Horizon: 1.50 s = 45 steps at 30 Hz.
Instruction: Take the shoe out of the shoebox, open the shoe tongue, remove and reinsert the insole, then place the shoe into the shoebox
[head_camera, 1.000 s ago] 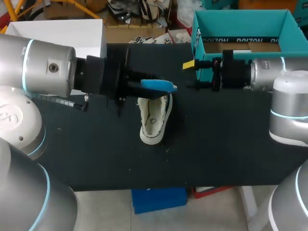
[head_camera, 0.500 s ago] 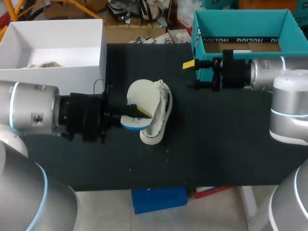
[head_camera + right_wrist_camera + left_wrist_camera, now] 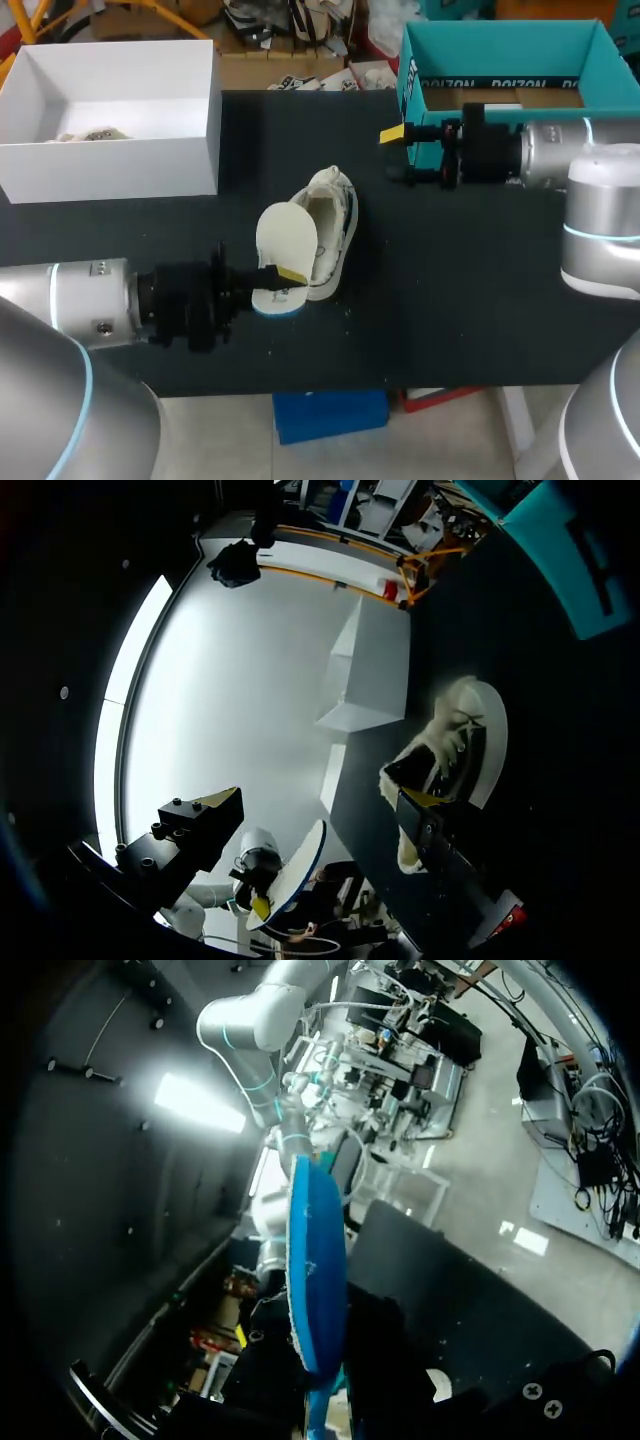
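Observation:
A white shoe (image 3: 328,225) lies on the black table (image 3: 450,300), opening upward. In the air over its left side is the insole (image 3: 286,237), cream on top and blue underneath. My left gripper (image 3: 284,276), coming in from the left, is shut on its lower part. In the left wrist view the insole's blue underside (image 3: 315,1270) rises edge-on from between the fingers. My right gripper (image 3: 394,156) hangs open and empty beside the teal shoebox (image 3: 408,80), right of the shoe. The right wrist view shows the shoe (image 3: 452,738) and the held insole (image 3: 300,865) ahead of the right gripper (image 3: 318,802).
A white open box (image 3: 150,165) with something pale inside stands at the table's back left. The teal shoebox's wall (image 3: 570,555) lies close beside my right gripper. The white box (image 3: 370,670) sits beyond the shoe in that view.
My left arm has drawn back toward the table's front with the insole, turning it cream side up and lowering it from above the shoe to over its left side. The right arm is still.

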Available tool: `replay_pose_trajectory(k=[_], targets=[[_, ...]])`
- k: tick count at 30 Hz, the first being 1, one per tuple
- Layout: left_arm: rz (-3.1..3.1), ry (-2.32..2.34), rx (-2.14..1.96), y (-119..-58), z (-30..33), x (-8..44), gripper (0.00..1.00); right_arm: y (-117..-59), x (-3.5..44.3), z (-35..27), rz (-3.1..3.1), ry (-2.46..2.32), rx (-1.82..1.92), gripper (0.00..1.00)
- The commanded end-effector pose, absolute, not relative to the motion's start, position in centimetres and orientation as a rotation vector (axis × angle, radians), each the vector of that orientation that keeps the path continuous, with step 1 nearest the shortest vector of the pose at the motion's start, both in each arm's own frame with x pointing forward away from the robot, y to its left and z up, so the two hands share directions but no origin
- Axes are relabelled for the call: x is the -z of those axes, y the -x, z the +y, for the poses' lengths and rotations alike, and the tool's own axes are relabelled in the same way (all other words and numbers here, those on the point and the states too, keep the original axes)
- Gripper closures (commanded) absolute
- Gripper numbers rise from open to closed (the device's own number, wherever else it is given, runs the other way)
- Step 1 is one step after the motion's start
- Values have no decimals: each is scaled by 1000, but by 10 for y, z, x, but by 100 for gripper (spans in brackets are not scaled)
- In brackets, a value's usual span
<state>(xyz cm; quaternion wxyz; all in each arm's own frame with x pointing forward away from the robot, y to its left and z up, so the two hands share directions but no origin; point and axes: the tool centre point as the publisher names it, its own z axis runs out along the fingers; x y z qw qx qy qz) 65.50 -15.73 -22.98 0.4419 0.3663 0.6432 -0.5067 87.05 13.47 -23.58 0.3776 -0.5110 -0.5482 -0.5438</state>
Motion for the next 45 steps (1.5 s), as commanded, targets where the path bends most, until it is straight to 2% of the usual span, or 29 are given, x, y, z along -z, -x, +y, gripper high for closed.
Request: replay_pose_trajectory(k=[1, 14, 22, 34, 45], targets=[[1571, -888, 1263, -662, -171, 234, 100, -870, 236, 136, -1400, 1310, 1393, 0], [1571, -888, 1263, -662, -171, 234, 100, -870, 236, 136, -1400, 1310, 1393, 0], [1413, -1030, 1078, -667, -191, 253, 100, -870, 236, 136, -1400, 1310, 1393, 0], [1300, -1012, 931, -718, -203, 286, 100, -870, 236, 136, -1400, 1310, 1393, 0], [1195, -1050, 894, -765, -215, 291, 100, -870, 236, 136, -1400, 1310, 1393, 0]])
